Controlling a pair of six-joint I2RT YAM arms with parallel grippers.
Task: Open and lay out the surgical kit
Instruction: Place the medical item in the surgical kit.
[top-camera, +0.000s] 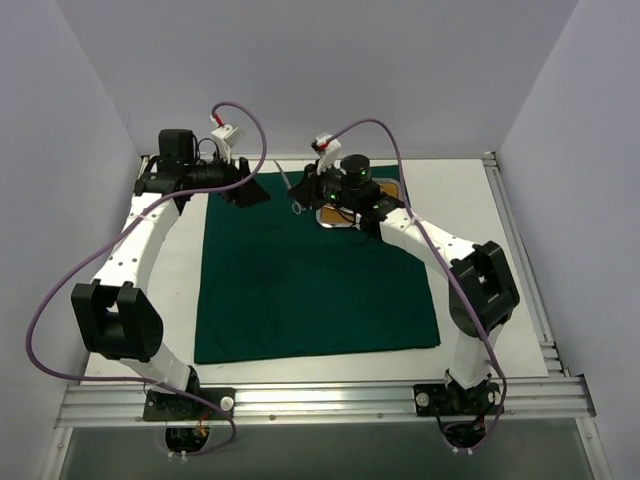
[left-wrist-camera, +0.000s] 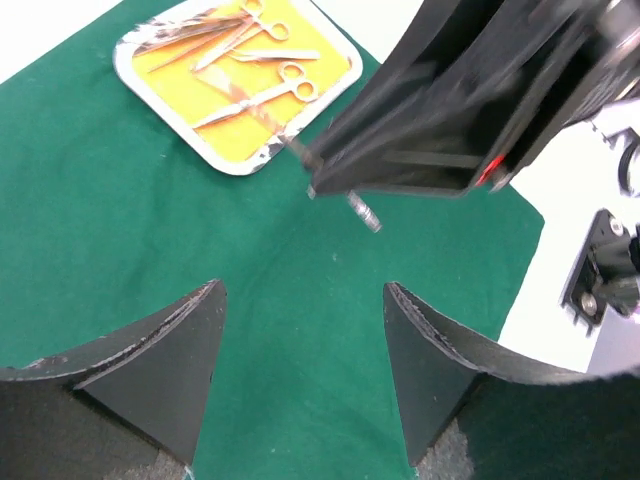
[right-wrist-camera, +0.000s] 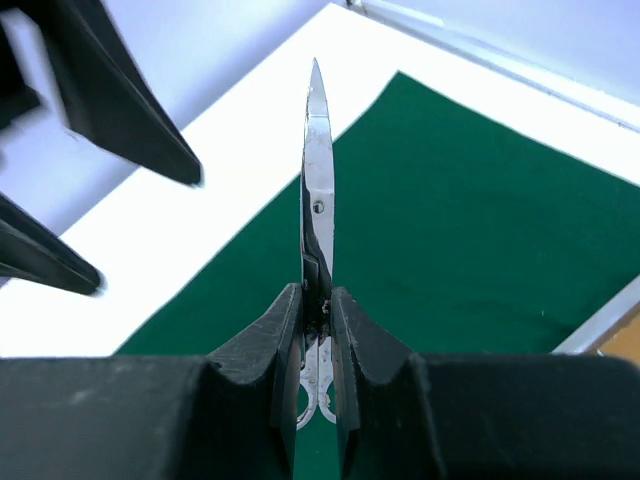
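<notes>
A dark green cloth drape (top-camera: 310, 290) lies spread flat on the white worktop (top-camera: 460, 200). At its 12 o'clock edge sits a rounded-rectangle steel tray (left-wrist-camera: 232, 166) with a tan liner (left-wrist-camera: 200, 100) holding slim silver instruments (left-wrist-camera: 262, 95). At the tray's 9 o'clock, the right pincer (right-wrist-camera: 317, 300) is clamped on silver scissors (right-wrist-camera: 318, 190). The left pincer (left-wrist-camera: 300, 290) hangs wide apart and empty above the drape's 11 o'clock corner.
</notes>
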